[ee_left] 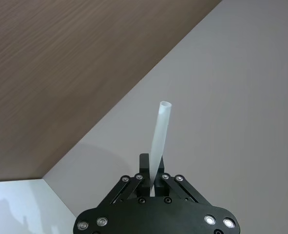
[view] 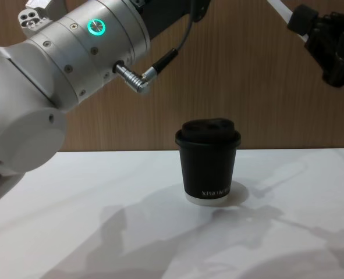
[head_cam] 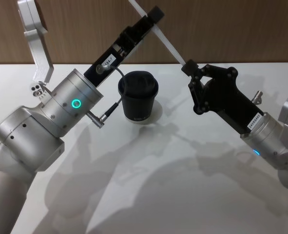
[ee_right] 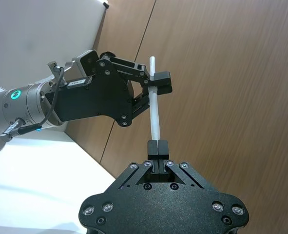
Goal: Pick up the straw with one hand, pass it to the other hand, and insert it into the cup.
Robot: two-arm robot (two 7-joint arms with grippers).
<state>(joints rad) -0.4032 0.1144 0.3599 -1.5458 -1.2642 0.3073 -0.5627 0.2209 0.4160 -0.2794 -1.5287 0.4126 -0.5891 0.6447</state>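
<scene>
Toward the back of the white table (head_cam: 148, 185), the cup (head_cam: 138, 100) stands upright with its lid on, between my two arms. Higher up and off to the cup's right, both grippers meet on the straw (head_cam: 168, 45), which hangs slanted in the air, well clear of the lid. My right gripper (head_cam: 187, 67) has its fingers clenched on the straw's lower end. My left gripper (head_cam: 156, 17), reaching in over the cup from the left, is clamped on the straw farther up, with a stretch poking out beyond its fingers. Behind it all is the wood-panelled wall (head_cam: 241, 29).
</scene>
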